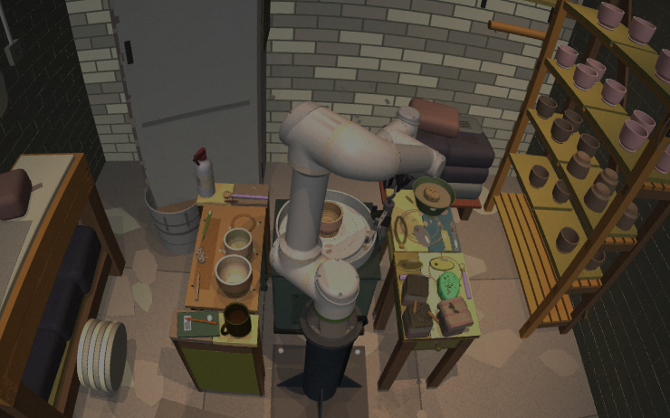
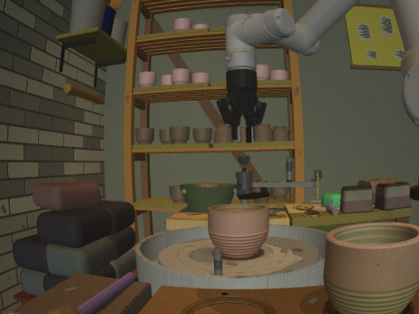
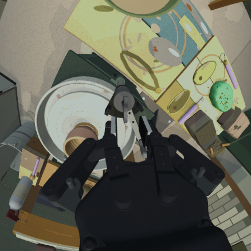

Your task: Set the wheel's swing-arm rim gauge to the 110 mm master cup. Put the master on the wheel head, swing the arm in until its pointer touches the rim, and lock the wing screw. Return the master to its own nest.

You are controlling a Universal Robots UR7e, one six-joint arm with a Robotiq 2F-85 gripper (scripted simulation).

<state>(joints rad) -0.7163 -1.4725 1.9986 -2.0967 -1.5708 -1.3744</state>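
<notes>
My gripper (image 2: 241,134) (image 3: 130,129) hangs above the gauge's pivot post and wing screw (image 2: 243,162) (image 3: 123,100) at the far right edge of the wheel. It is partly open and holds nothing. The swing arm (image 2: 281,184) (image 3: 134,126) reaches out from the post, along the wheel's right rim, with its pointer (image 2: 317,182) at the far end. A pinkish ribbed master cup (image 1: 330,217) (image 2: 238,230) (image 3: 80,140) stands upright on the wheel head (image 1: 328,232). Two more cups (image 1: 238,242) (image 1: 233,274) sit in nests on the left board.
The shelf rack (image 1: 587,143) of pots stands to the right. A side table (image 1: 432,276) with a green bowl (image 1: 433,195) (image 2: 206,196), sponges and tools is beside the wheel. A large cup (image 2: 374,266) stands close to the second side camera. Clay bags (image 2: 72,232) are stacked by the brick wall.
</notes>
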